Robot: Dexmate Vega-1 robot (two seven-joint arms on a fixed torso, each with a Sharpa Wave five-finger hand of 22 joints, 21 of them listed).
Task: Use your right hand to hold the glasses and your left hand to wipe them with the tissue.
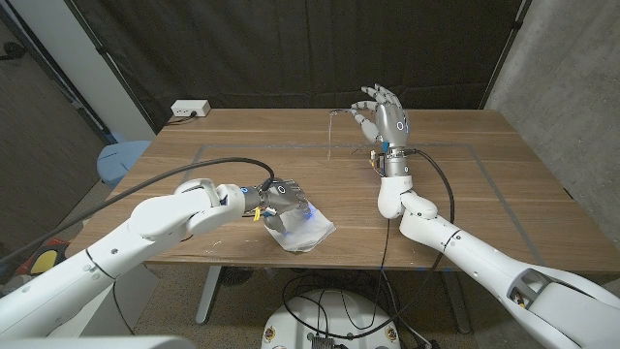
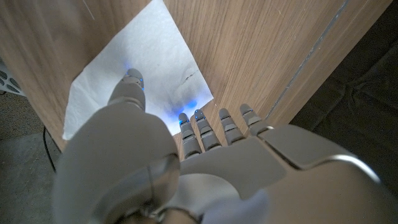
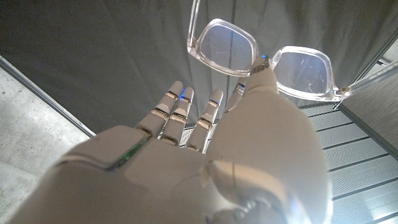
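Table (image 1: 465, 194) of brown wood fills the middle of the head view, with thin taped lines forming a rectangle on its top and a dark curtain (image 1: 291, 48) across the upper part of the frame behind it. A white power strip (image 1: 190, 110) sits on the far table edge, upper left of centre, and a pale blue object (image 1: 121, 160) shows off the table at the left edge.

Left arm enters from the lower left corner. Left hand (image 1: 276, 202) sits just left of centre, low in the frame, fingers bent down onto the tissue (image 1: 312, 233) — a white crumpled sheet lying on the near table edge, poking out to the lower right of the hand. In the left wrist view the tissue (image 2: 149, 74) lies spread on the wood in the upper left of the frame, and the fingertips (image 2: 198, 117) press on its edge, thumb on the sheet as well; whether it is actually gripped I cannot tell.

Right arm enters from the lower right corner and rises to the right hand (image 1: 386, 114), upper centre-right, raised upright above the table. Glasses (image 1: 347, 118) — clear frame — are barely visible at its left side. In the right wrist view the glasses (image 3: 264, 62) sit in the upper right of the frame, pinched at the bridge by the thumb and a finger, other fingers (image 3: 177, 109) straight and apart.
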